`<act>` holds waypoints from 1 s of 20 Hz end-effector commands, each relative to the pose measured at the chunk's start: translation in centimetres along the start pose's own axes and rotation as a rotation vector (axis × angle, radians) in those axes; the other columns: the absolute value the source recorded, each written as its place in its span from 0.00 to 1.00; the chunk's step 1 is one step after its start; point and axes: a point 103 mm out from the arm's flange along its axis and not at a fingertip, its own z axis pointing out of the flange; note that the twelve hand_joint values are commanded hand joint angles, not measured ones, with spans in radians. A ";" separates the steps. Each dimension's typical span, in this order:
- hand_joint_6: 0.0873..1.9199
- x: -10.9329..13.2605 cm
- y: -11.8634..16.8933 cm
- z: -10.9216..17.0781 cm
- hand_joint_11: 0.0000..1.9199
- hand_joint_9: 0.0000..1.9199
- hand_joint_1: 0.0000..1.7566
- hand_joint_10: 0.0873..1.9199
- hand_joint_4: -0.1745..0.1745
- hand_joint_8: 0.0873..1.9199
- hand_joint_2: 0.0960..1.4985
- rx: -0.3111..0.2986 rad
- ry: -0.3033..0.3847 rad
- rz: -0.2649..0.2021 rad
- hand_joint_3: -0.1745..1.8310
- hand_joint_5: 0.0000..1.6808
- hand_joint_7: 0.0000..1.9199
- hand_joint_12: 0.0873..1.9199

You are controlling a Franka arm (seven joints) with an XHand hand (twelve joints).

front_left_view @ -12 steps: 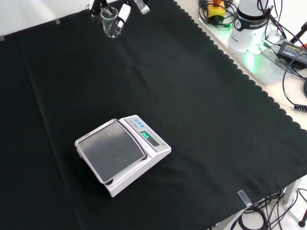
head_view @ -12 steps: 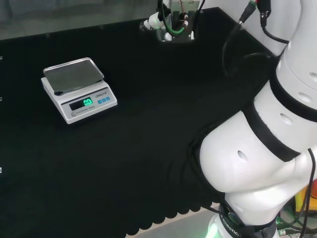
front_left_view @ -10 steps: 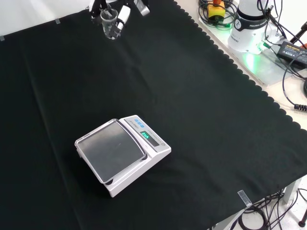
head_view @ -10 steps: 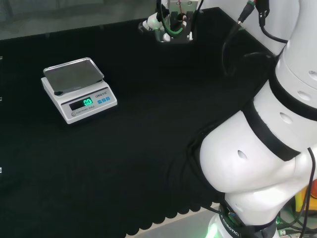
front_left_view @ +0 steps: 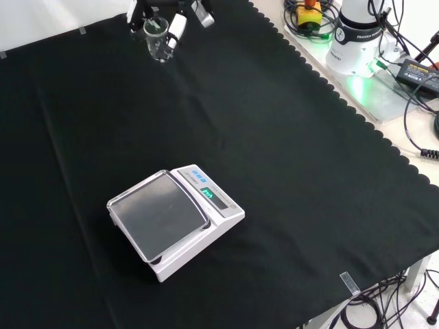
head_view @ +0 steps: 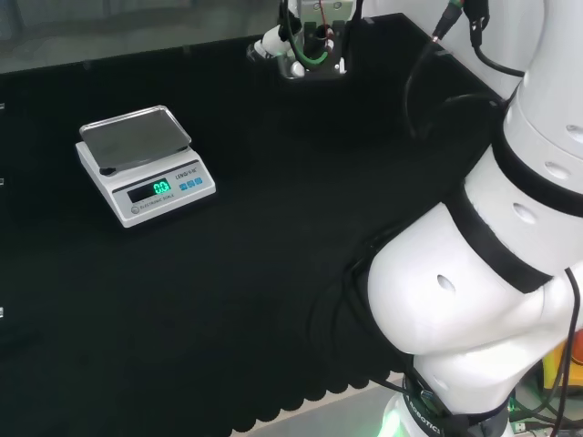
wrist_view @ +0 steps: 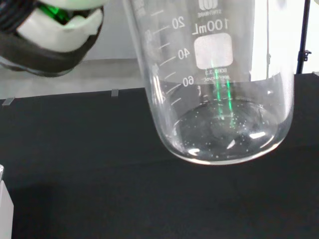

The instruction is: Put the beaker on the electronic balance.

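Beaker [front_left_view: 157,39] in hand [front_left_view: 180,20], still high

In the front view, the balance [front_left_view: 175,223] sits on the cloth [front_left_view: 288,151] below centre. The beaker [front_left_view: 158,40], in the hand [front_left_view: 180,20], is well apart at its 12 o'clock. In the head view, the beaker lies at the balance's 2 o'clock.
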 end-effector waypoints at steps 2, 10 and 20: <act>0.35 3.8 1.1 1.8 0.87 1.00 0.59 0.21 0.00 0.20 0.56 0.017 0.051 -0.071 0.39 0.84 0.94 0.34; 0.35 9.3 3.2 4.3 0.87 1.00 0.59 0.21 0.00 0.20 0.56 0.030 0.168 -0.121 0.39 0.84 0.94 0.34; 0.35 13.7 6.6 7.3 0.86 1.00 0.59 0.22 0.00 0.19 0.56 0.070 0.189 -0.145 0.38 0.84 0.94 0.34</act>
